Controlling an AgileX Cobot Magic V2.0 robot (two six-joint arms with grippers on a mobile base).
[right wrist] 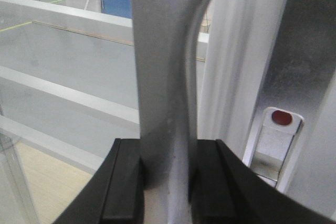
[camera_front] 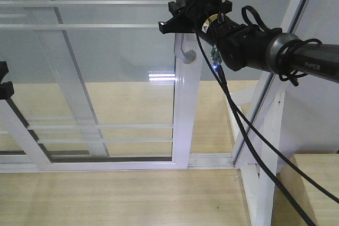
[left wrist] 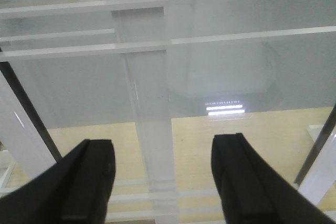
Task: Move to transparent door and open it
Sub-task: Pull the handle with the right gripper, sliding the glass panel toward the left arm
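The transparent door [camera_front: 185, 120] is a white-framed glass panel with thin horizontal bars, filling the left and middle of the front view. Its curved silver-white handle [camera_front: 186, 52] sits on the right upright. My right gripper [camera_front: 177, 20] reaches in from the right and is at the handle's top. In the right wrist view the right gripper [right wrist: 167, 174] is shut on the handle [right wrist: 165, 77], both black pads pressed against its sides. My left gripper [left wrist: 163, 177] is open in front of the glass [left wrist: 220, 72], nothing between its fingers [left wrist: 89, 182]. Only its tip [camera_front: 4, 80] shows at the left edge.
A second white upright [camera_front: 275, 93] slants at the right of the door. Black cables [camera_front: 249, 130] hang from the right arm. A wooden step [camera_front: 318, 183] stands at lower right. The floor track [camera_front: 212, 160] runs along the bottom. A latch with a red dot [right wrist: 275, 135] is beside the handle.
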